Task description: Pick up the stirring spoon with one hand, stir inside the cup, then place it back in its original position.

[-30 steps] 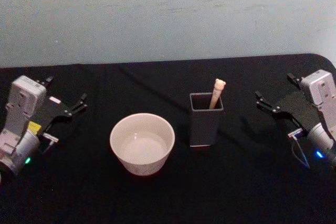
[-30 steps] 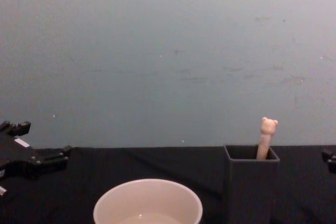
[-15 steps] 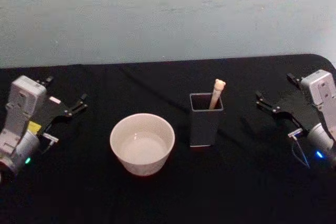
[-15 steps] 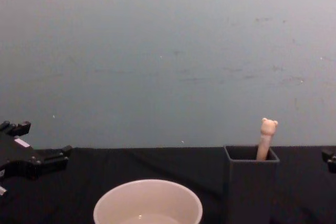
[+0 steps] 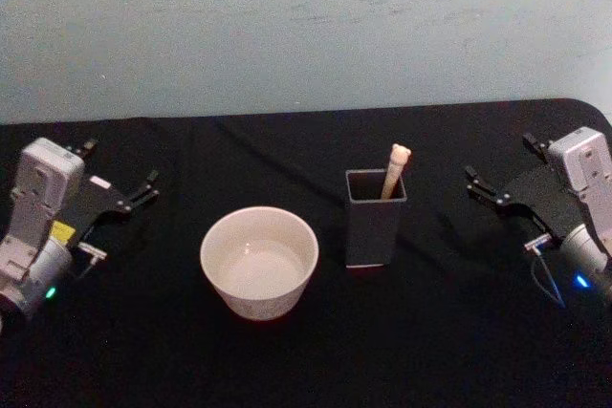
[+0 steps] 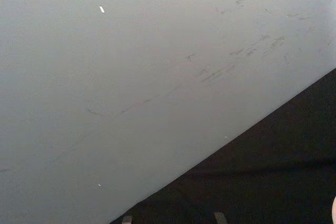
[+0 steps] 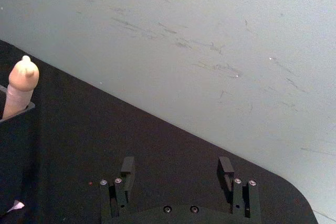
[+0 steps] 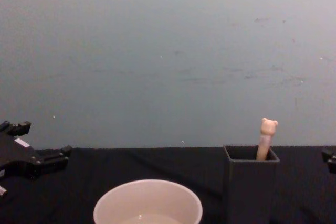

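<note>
- The stirring spoon stands in the dark grey holder box, leaning against its far right corner; the beige handle and bear head rise above the rim, while the bowl is hidden inside the box
- In the chest view the bear head of the spoon rises above the top edge of the box; the right wrist view catches the rounded end of the handle at the edge of the picture
- The cup sits on the black table just beside the holder box, on the robot's left of it; the two are apart, not touching; its inside looks pale and I cannot tell whether it holds anything
- The left gripper is held raised at the left edge of the table, well apart from the cup; its fingers are spread wide and hold nothing; the chest view shows it coming in from the left edge
- The right gripper sits at the right edge of the table, well apart from the holder box; the right wrist view shows its two fingers set wide with only bare black cloth between them
- A plain pale wall stands behind the table
</note>
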